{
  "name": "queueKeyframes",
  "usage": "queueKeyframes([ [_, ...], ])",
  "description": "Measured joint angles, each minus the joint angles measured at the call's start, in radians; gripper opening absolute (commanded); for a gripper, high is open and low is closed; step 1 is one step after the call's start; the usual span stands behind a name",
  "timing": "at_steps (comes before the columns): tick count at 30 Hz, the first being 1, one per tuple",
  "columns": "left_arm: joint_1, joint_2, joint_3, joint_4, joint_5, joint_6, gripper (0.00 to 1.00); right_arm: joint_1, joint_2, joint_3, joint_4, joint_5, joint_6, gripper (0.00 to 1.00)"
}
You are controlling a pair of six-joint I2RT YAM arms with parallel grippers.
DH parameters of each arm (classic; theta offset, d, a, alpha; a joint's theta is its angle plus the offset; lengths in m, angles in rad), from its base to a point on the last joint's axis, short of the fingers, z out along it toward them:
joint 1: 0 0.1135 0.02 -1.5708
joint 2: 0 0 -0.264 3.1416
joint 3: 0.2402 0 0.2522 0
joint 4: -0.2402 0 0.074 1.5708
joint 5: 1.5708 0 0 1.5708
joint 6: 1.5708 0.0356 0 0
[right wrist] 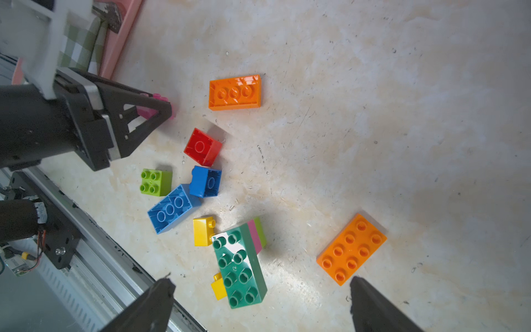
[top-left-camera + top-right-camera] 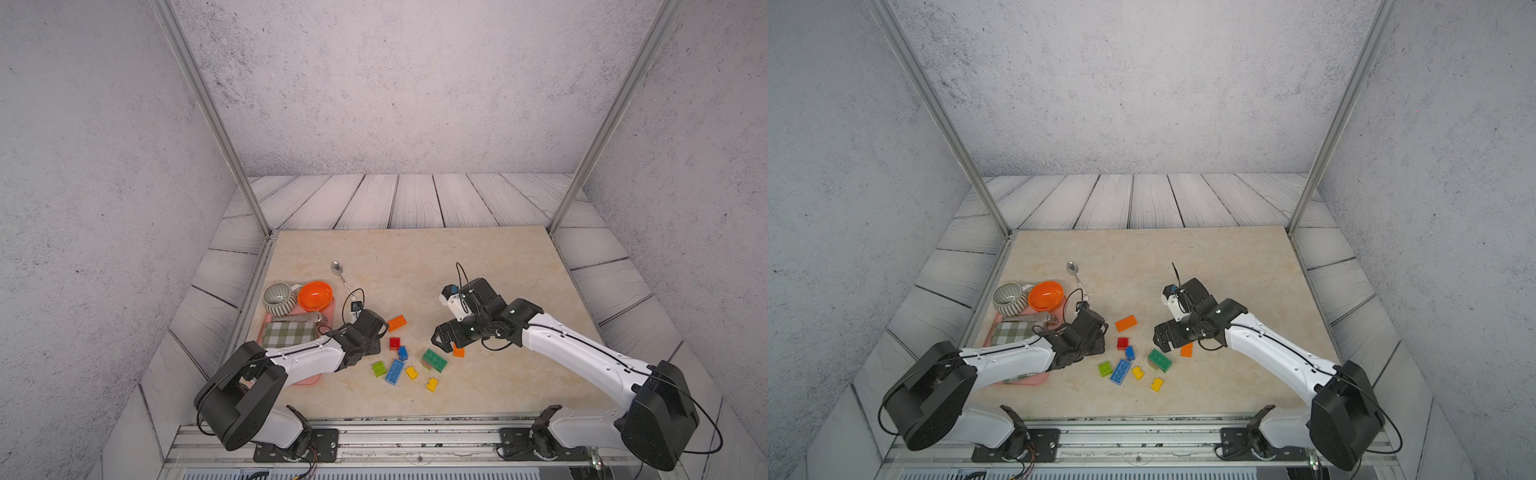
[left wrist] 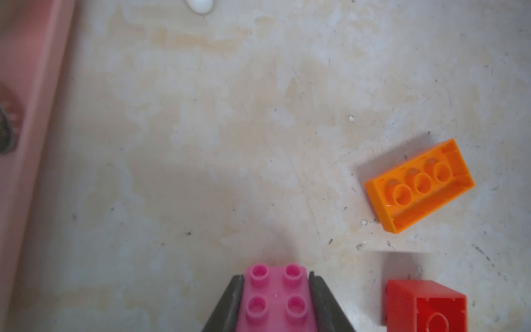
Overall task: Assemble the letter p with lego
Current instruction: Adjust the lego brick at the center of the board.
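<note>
Pink brick (image 3: 274,299) pinched in left tool (image 3: 276,283) | tray rim (image 3: 37,115) well aside

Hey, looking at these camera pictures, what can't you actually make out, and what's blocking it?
Pink brick, shut in the left pincer: cut off by the left wrist view's bottom edge; under the pincer in both top views.
Red brick: cut by the same edge.
Layers under the green brick: right wrist view shows only pink and lime slivers.
Orange brick by the right pincer: partly under it in both top views.
</note>
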Motion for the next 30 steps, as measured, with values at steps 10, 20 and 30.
queueKeyframes([
  [10,-0.116,0.03,-0.062,0.14,-0.266,-0.028,0.3,0.0,-0.003,-0.002,0.009,0.001,-0.001,0.99],
  [20,-0.188,0.046,-0.08,0.063,-0.346,-0.167,0.57,0.0,-0.038,-0.013,0.014,0.0,0.0,0.99],
  [30,-0.205,-0.145,-0.089,-0.152,-0.301,-0.262,0.81,0.0,-0.038,-0.018,0.014,0.0,0.0,0.99],
])
